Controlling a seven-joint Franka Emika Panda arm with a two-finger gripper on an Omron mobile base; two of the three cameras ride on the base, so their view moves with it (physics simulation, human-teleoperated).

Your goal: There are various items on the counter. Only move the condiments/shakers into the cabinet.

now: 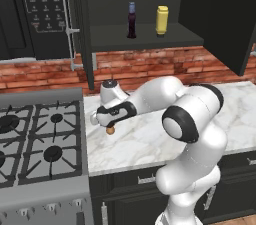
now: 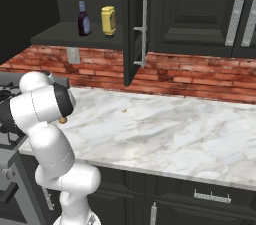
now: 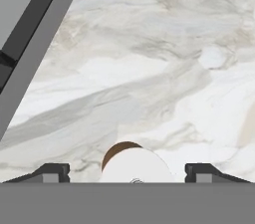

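The shaker (image 3: 130,163), orange-brown with a pale top, stands on the marble surface (image 1: 150,139) between the pincer's (image 3: 127,172) two tips, which sit wide on either side without seeming to touch it, though the view is cropped there. In the cabinet (image 1: 150,36) at 12 o'clock, the sauce bottle (image 1: 131,20) and yellow squeeze bottle (image 1: 161,20) stand side by side on the shelf. The stove (image 1: 40,139) lies at 9 o'clock.

little readable text anywhere. microwave (image 1: 37,9) keypad at far left has small pale markings on its buttons, blurred, but the digits can be made out. sauce bottle (image 1: 131,20) on the cabinet shelf (image 1: 150,39) shows no legible label.
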